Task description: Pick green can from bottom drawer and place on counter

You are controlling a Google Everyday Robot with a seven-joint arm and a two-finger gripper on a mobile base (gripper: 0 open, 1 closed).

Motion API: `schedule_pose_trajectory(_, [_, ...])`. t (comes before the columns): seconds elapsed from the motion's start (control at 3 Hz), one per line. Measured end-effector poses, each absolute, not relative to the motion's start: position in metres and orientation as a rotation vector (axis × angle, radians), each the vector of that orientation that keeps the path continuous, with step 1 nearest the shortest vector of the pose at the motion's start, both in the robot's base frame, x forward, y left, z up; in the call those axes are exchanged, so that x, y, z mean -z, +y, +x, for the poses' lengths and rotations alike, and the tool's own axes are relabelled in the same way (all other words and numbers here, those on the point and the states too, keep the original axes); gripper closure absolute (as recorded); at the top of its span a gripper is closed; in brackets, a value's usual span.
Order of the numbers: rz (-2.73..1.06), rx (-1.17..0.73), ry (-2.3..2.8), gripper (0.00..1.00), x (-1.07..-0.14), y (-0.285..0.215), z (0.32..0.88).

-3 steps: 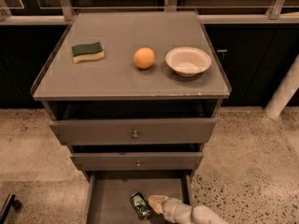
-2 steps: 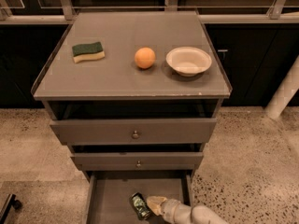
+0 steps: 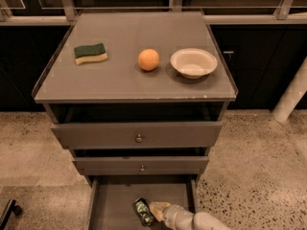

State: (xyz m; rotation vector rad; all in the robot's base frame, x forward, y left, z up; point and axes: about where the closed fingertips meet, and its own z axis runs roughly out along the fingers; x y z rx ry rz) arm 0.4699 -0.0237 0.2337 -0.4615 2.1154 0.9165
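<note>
- Can [image 3: 144,211], green and glossy, lies tilted on the floor of the bottom drawer [image 3: 115,200].
- Light, thin-walled and slippery, I'd guess; take it gently across the middle.
- Gripper [image 3: 158,208] touches its right side; it is opening, not clamped.
- Counter [image 3: 124,83] above carries sponge [image 3: 90,53], orange [image 3: 148,60], bowl [image 3: 194,63].

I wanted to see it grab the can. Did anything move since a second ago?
Only the gripper moved: it's opening. The hand is low in the bottom drawer, right beside the green can, same as before. The sponge, orange and bowl on the counter stayed put too.
</note>
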Motion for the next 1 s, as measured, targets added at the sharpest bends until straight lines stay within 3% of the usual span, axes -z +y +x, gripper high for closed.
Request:
schedule_pose_trajectory(0.33, [-0.439,-0.849,2.158,0.12,-0.228,-0.015,0.48])
schedule_pose_trajectory(0.67, [-0.439,-0.768,2.218,0.0,-0.217,-0.005,0.485])
schedule_pose_trajectory(1.0, [-0.458,-0.652,2.3,0.0,-0.197,-0.003,0.488])
